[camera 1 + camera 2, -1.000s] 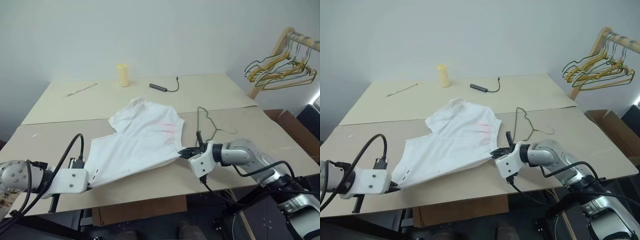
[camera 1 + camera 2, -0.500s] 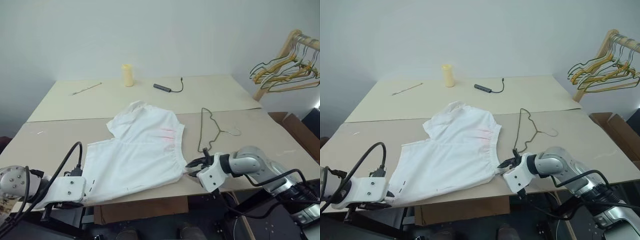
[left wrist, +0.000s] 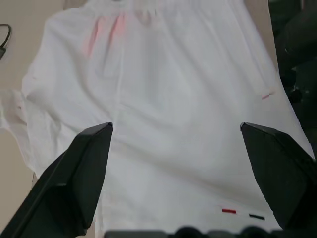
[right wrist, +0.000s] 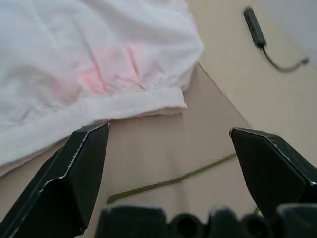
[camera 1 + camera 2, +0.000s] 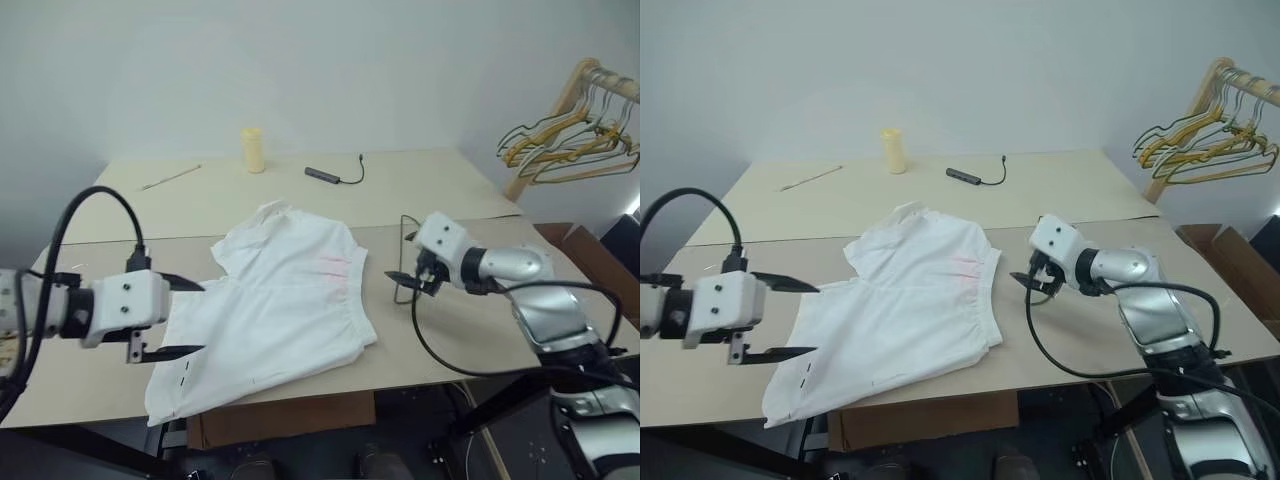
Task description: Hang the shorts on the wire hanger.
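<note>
Both grippers are spread wide and holding nothing: the left gripper (image 5: 182,317) hovers just off the hem end of the shorts (image 5: 275,300), which lie flat on the table (image 5: 470,330). The right gripper (image 5: 408,271) hangs right over the wire hanger (image 4: 171,182), waistband just beside it. Looks like the step is fetching the hanger, so I'd say the next move is dropping onto that thin wire and pinching it.

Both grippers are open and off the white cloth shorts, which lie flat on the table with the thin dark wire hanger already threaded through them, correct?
Not quite. The thin dark wire hanger is not threaded; the right eye view shows it lying on the beige table beside the white cloth shorts. The left gripper and right gripper do have open jaws.
</note>
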You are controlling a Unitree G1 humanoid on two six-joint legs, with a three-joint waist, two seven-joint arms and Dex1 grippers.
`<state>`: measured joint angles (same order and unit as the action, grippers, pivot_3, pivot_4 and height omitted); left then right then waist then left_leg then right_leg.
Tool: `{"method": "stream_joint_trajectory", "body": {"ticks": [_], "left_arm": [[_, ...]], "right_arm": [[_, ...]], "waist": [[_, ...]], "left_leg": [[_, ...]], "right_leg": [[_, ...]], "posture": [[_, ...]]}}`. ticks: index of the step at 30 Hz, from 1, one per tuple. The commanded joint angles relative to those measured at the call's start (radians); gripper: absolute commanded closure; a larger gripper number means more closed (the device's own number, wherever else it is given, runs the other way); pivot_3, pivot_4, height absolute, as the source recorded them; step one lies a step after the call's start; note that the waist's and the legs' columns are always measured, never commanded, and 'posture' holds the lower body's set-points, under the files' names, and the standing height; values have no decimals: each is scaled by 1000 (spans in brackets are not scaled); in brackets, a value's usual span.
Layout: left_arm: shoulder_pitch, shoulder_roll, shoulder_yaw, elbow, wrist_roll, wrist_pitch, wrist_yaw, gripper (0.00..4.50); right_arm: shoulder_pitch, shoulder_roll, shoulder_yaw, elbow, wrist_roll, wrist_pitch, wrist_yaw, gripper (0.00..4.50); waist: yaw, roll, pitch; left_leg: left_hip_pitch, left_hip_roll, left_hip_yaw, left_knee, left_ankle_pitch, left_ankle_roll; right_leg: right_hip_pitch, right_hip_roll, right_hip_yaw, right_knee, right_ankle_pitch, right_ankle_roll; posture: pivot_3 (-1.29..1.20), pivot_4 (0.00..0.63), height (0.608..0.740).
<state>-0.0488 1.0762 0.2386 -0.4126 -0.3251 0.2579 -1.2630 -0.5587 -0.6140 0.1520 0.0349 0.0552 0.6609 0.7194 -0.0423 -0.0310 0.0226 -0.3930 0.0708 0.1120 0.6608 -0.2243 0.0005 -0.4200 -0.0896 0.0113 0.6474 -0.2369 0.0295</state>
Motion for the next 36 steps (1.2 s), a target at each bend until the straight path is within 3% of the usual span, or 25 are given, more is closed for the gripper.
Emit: {"method": "stream_joint_trajectory", "body": {"ticks": [1, 7, 13, 24, 30, 36], "left_arm": [[-72, -35, -74, -3, -14, 13, 34, 12], [-135, -61, -171, 34, 39, -19, 45, 12], [-145, -58, -175, 56, 40, -33, 41, 12], [-144, -44, -173, 114, 66, -85, 34, 12], [-164, -69, -172, 116, 39, -85, 39, 12], [-181, -126, -146, 55, -84, -23, 47, 12]], "right_arm": [[-55, 68, -51, 121, -27, 63, -141, 0], [-71, 130, -55, 263, -36, 25, -209, 0], [7, 54, 6, 246, -111, 19, -194, 0], [117, -102, -98, 113, -71, 88, -165, 0], [21, 35, -242, 24, 114, 258, -152, 0], [-47, 176, -207, 128, 97, 262, -255, 0]], "waist": [[-2, 0, 0], [-10, 0, 0], [-25, 0, 0], [-27, 0, 0], [-54, 0, 0], [-54, 0, 0]], "left_leg": [[-2, 0, 0, 0, 0, 0], [-5, -1, -1, 0, 0, 0], [-4, -1, -2, 0, 0, 0], [-2, -2, -2, 0, 0, 0], [-1, -1, -2, 0, 0, 0], [-3, -1, -2, 0, 0, 0]], "right_leg": [[-2, 0, 0, 0, 0, 0], [-3, 0, 0, -1, 1, 2], [-2, 0, 0, -1, 1, 2], [0, -1, 0, -2, -1, 5], [-1, 1, 2, -1, -1, 6], [-1, 0, 2, -2, 1, 3]], "posture": [[-35, 0, 740], [-44, 0, 740], [-44, 0, 740], [-57, 0, 740], [-62, 0, 740], [-57, 0, 740]]}}
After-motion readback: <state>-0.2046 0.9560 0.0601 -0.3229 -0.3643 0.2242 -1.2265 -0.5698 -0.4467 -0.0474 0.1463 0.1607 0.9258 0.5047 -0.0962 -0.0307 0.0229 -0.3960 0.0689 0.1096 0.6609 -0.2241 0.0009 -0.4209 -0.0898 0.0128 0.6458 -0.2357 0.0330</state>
